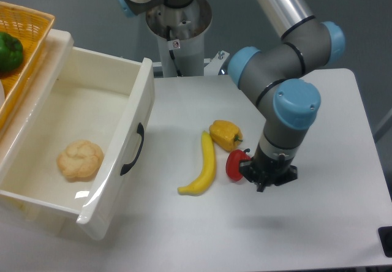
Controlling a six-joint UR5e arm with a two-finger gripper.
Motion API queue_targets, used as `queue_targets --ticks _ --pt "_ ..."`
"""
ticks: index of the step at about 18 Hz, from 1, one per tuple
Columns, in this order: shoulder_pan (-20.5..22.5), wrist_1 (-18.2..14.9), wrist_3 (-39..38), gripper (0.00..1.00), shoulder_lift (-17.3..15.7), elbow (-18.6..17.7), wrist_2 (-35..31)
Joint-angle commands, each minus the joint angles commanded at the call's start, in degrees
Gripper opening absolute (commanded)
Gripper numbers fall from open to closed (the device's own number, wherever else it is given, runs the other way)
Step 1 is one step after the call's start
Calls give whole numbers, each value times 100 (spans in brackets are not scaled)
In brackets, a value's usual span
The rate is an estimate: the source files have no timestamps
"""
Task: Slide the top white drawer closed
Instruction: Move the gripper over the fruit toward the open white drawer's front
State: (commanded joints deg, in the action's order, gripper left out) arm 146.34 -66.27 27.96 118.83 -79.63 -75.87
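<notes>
Top white drawer pulled well out of the cabinet, at the table's left edge, its panelled front angled toward the table's middle with the curved black handle facing right. Inside the drawer, a bread roll resting on the floor near the front panel. Behind and to the left of the drawer, a yellow wicker basket holding a green pepper.

To the right of the drawer front, well apart from it, a banana lying on the white table, curved end nearest the drawer. Just beyond the banana's far end, a yellow pepper; beside the banana on the side away from the drawer, a red pepper, partly covered by the robot's wrist.

Gripper hanging well above the table, far from the drawer handle, above the red pepper's right side, not touching it. Fingers pointing down and seen nearly end-on, so impossible to tell whether parted or pressed together. Nothing visibly gripped.
</notes>
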Motion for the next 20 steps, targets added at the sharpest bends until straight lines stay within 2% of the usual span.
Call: queue_targets --ticks 6,9,12,14,15,20 --pt "9 -193 -36 0 -299 -448 1012" --pt "-9 -553 -45 0 -308 -449 1416" --pt "-219 -878 -36 0 -334 -510 1566" --pt "-281 -1395 25 0 -351 -563 1908" --pt "-316 -1545 34 0 -412 -563 1962" --pt "-518 -1933 43 0 -483 -607 2006"
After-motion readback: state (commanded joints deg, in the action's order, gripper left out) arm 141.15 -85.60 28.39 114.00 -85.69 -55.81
